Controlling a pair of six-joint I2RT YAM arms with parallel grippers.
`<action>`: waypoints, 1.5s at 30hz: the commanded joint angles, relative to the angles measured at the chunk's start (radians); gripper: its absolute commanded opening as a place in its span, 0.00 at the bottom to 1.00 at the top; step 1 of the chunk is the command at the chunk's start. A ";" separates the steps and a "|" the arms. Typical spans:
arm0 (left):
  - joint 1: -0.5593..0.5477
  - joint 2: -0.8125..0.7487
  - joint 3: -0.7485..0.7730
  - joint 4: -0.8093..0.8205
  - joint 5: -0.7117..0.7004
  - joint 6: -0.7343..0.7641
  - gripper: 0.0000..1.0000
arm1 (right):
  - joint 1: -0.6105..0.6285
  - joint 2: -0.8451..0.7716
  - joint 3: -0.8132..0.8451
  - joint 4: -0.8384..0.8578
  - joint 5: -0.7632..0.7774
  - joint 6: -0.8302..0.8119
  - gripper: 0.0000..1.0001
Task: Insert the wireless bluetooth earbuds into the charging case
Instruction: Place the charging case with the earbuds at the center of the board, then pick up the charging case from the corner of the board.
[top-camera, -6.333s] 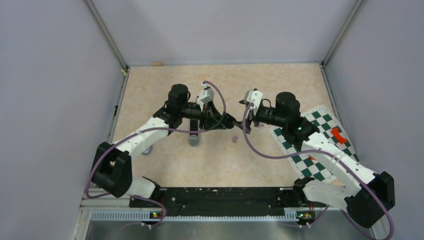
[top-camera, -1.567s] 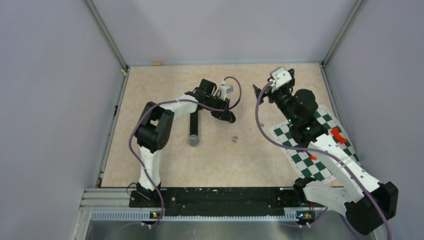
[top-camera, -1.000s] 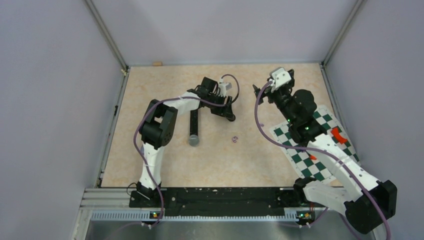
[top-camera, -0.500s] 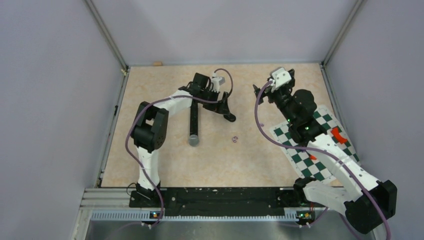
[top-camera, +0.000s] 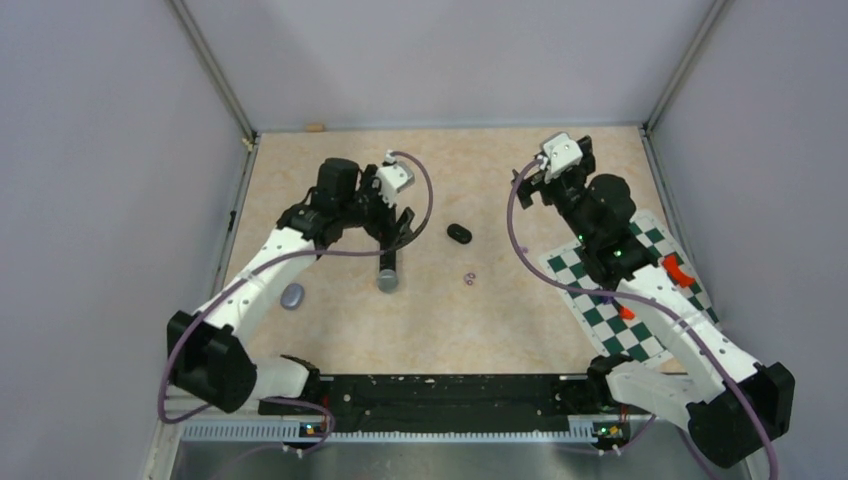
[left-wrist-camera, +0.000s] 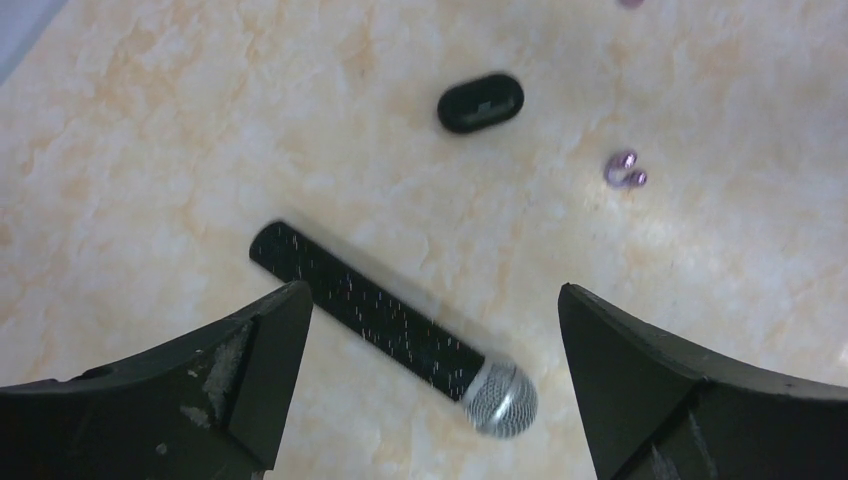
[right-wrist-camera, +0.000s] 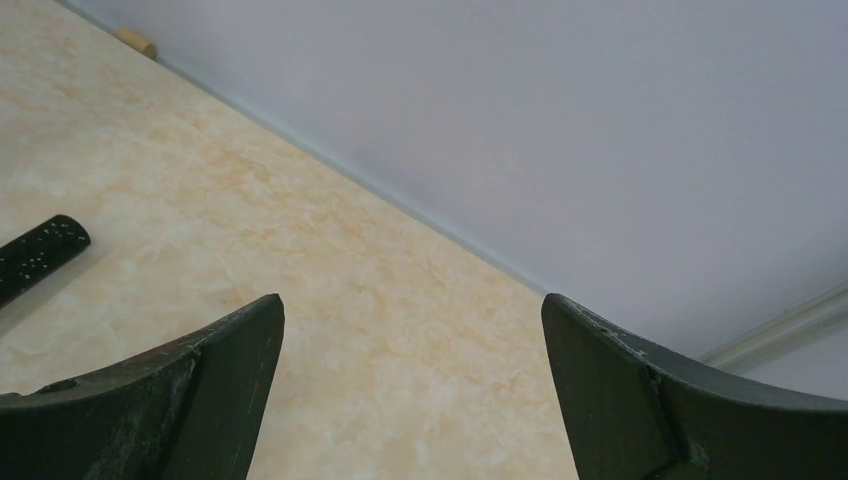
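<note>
Grey walls (top-camera: 450, 60) close the table (top-camera: 450, 330) on three sides, and open tabletop lies between the arms. The left gripper (left-wrist-camera: 430, 300) hangs with its jaws wide, holding nothing, above the microphone (left-wrist-camera: 390, 325). The purple earbuds (left-wrist-camera: 625, 170) lie ahead of those jaws, apart from them, near the black oval case (left-wrist-camera: 481, 102) (lid state unclear). The right gripper (right-wrist-camera: 410, 310), equally wide, faces the back wall.

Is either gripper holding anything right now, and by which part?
Nothing is held. The left gripper and right gripper are both open and empty; the black case lies free on the table.
</note>
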 joint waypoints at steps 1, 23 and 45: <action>0.019 -0.161 -0.161 -0.082 -0.129 0.130 0.99 | -0.056 0.017 0.136 -0.135 0.013 -0.035 0.99; 0.629 -0.212 -0.166 -0.130 -0.073 -0.030 0.99 | -0.095 -0.033 -0.035 -0.224 -0.173 0.064 0.95; 0.729 -0.059 -0.347 -0.206 -0.183 0.183 0.99 | -0.059 -0.044 -0.043 -0.225 -0.221 0.105 0.93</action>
